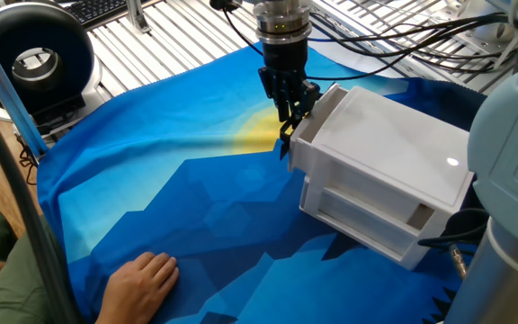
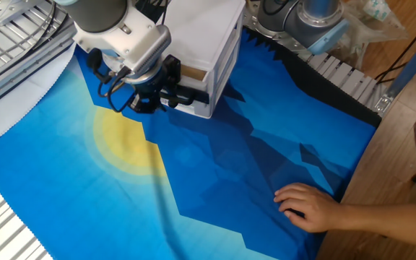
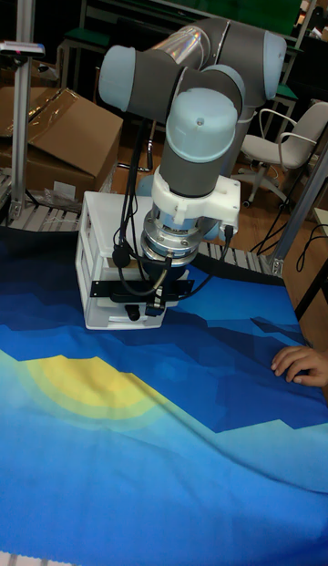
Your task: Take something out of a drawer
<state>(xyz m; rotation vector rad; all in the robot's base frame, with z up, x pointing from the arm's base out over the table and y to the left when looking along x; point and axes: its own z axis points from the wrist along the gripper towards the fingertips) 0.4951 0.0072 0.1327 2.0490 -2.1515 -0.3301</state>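
Observation:
My gripper points down at the front of the white drawer unit, shut on the black bar handle of the upper drawer. That drawer stands pulled out a short way from the unit. In the gap above its front a tan sliver shows, likely the something; the rest of it is hidden. In the tall fixed view my gripper covers only part of the handle. The lower drawer is pushed in.
A blue and yellow cloth covers the table. A person's hand rests on it at the near edge, also seen as a hand. A black round device stands at the back left. My own arm's base stands behind the unit.

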